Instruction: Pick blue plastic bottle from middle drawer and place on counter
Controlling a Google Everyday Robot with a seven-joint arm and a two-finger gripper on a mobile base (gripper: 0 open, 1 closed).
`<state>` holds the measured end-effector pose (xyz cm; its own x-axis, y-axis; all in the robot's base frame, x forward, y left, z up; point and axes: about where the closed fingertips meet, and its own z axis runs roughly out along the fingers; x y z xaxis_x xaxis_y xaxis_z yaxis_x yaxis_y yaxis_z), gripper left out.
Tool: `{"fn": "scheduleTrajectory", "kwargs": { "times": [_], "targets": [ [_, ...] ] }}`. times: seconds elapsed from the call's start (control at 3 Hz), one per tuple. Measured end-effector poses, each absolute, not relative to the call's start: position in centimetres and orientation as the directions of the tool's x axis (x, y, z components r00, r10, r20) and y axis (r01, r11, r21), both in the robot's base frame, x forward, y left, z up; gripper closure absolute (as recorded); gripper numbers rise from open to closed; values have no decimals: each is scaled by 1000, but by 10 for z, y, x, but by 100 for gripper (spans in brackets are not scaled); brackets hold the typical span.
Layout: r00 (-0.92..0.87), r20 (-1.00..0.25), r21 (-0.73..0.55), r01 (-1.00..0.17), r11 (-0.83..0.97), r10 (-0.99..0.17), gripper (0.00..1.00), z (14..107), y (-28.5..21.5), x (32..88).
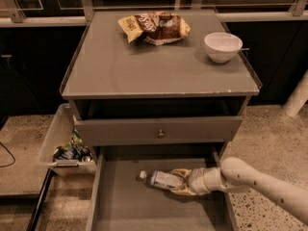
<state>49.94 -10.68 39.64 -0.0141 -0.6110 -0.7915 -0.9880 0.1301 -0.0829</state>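
Note:
The blue plastic bottle (162, 179) lies on its side over the floor of the open middle drawer (130, 206), white cap pointing left. My gripper (180, 182) comes in from the right on a white arm and is shut on the bottle's base end, holding it slightly raised. The counter (154, 66) is the grey cabinet top above, well above the gripper.
A brown and yellow snack bag (154, 27) and a white bowl (223, 45) sit at the back of the counter. A closed drawer front with a round knob (160, 134) overhangs the open drawer. A bin with cans (67, 148) stands at left.

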Motion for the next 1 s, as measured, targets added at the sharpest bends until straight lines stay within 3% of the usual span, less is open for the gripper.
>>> {"fn": "scheduleTrajectory", "kwargs": {
  "times": [0.67,1.0],
  "targets": [
    [38,-808,-90,-994,59,-588,100,465,-126,498],
    [114,-795,-164,-986,30,-595,100,535,-149,498]
  ]
}}
